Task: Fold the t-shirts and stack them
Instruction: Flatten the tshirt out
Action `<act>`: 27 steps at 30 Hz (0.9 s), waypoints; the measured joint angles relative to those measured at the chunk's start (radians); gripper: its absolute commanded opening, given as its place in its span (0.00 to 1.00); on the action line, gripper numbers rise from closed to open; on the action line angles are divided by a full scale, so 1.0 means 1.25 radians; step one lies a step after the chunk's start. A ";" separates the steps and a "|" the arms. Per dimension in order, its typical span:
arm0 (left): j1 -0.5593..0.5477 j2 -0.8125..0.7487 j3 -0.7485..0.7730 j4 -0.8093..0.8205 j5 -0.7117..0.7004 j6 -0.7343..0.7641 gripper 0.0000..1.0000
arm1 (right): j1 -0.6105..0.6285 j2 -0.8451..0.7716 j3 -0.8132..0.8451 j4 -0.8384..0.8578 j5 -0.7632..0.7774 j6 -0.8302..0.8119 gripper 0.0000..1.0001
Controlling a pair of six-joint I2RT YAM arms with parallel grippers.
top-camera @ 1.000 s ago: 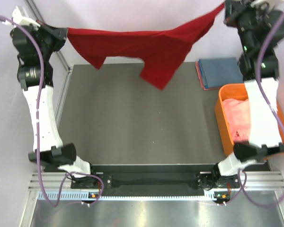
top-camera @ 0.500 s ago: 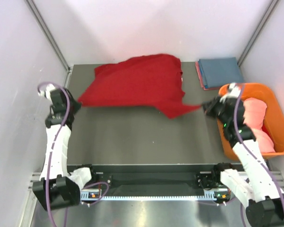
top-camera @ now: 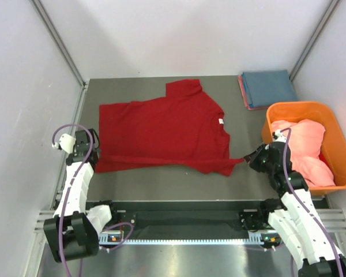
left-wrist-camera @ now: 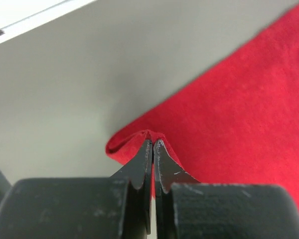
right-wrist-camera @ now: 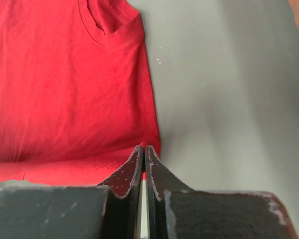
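1 red t-shirt [top-camera: 161, 130], 1 blue t-shirt [top-camera: 269, 86], min. 1 pink t-shirt [top-camera: 303, 144] & 1 orange tub [top-camera: 303, 105].

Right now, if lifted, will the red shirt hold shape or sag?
Likely sags: red shirt lies limp, corner bunched in the left gripper. Probably light: thin cloth, fingertip pinches hold it. Slip seems unlikely; right gripper is shut on the shoulder.
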 measured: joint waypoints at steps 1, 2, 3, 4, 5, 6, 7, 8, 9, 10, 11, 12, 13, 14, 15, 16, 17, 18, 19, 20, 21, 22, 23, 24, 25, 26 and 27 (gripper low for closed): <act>0.000 0.003 0.000 -0.001 -0.011 -0.003 0.00 | 0.002 0.005 0.009 -0.004 0.002 0.000 0.00; 0.000 0.004 0.000 -0.001 -0.024 -0.006 0.00 | 0.005 0.010 0.018 -0.009 0.005 -0.001 0.00; 0.000 0.004 0.002 -0.001 -0.037 -0.009 0.00 | 0.008 0.015 0.028 -0.014 0.007 -0.003 0.00; 0.000 0.004 0.004 -0.002 -0.045 -0.009 0.00 | 0.012 0.019 0.037 -0.019 0.013 -0.004 0.00; 0.000 0.004 0.010 -0.001 -0.052 -0.007 0.00 | 0.018 0.026 0.051 -0.025 0.020 -0.009 0.00; 0.000 0.005 0.020 -0.002 -0.059 -0.002 0.00 | 0.023 0.033 0.065 -0.028 0.027 -0.014 0.00; 0.000 0.006 0.036 -0.005 -0.064 0.004 0.00 | 0.029 0.041 0.082 -0.033 0.035 -0.019 0.00; 0.000 0.007 0.056 -0.005 -0.065 0.012 0.00 | 0.034 0.052 0.105 -0.041 0.043 -0.027 0.00; -0.001 0.009 0.081 -0.006 -0.065 0.022 0.00 | 0.039 0.064 0.132 -0.045 0.050 -0.036 0.00; -0.001 0.011 0.113 -0.010 -0.061 0.033 0.00 | 0.044 0.078 0.168 -0.053 0.057 -0.045 0.00; -0.001 0.012 0.150 -0.009 -0.055 0.046 0.00 | 0.049 0.095 0.215 -0.067 0.066 -0.055 0.00; -0.001 0.012 0.191 -0.009 -0.043 0.057 0.00 | 0.053 0.113 0.268 -0.073 0.076 -0.067 0.00; -0.001 0.012 0.229 -0.011 -0.031 0.067 0.00 | 0.057 0.132 0.329 -0.085 0.086 -0.081 0.00; -0.001 0.012 0.278 -0.009 -0.011 0.078 0.00 | 0.060 0.149 0.384 -0.092 0.092 -0.093 0.00; -0.002 0.011 0.331 -0.009 0.008 0.087 0.00 | 0.063 0.168 0.451 -0.091 0.099 -0.110 0.00; -0.002 0.011 0.384 -0.009 0.026 0.094 0.00 | 0.065 0.182 0.515 -0.091 0.104 -0.125 0.00; -0.002 0.010 0.435 -0.006 0.045 0.098 0.00 | 0.067 0.193 0.578 -0.096 0.112 -0.140 0.00; -0.002 0.007 0.486 -0.008 0.061 0.100 0.00 | 0.068 0.201 0.635 -0.097 0.120 -0.155 0.00; -0.002 0.004 0.532 -0.006 0.077 0.103 0.00 | 0.068 0.204 0.687 -0.100 0.128 -0.166 0.00; -0.002 0.000 0.578 -0.012 0.094 0.103 0.00 | 0.068 0.206 0.735 -0.110 0.137 -0.178 0.00; -0.002 -0.005 0.623 -0.013 0.110 0.103 0.00 | 0.068 0.205 0.770 -0.112 0.143 -0.185 0.00; -0.002 -0.013 0.661 -0.013 0.126 0.102 0.00 | 0.068 0.201 0.811 -0.121 0.151 -0.192 0.00; -0.002 -0.022 0.695 -0.017 0.142 0.101 0.00 | 0.068 0.196 0.854 -0.133 0.157 -0.198 0.00; -0.002 -0.031 0.726 -0.021 0.155 0.099 0.00 | 0.068 0.189 0.887 -0.141 0.162 -0.202 0.00; -0.002 -0.039 0.760 -0.028 0.171 0.098 0.00 | 0.068 0.182 0.919 -0.155 0.166 -0.203 0.00; -0.002 -0.045 0.793 -0.038 0.183 0.096 0.00 | 0.068 0.176 0.953 -0.172 0.170 -0.203 0.00; -0.002 -0.046 0.826 -0.052 0.193 0.094 0.00 | 0.068 0.168 0.986 -0.189 0.173 -0.203 0.00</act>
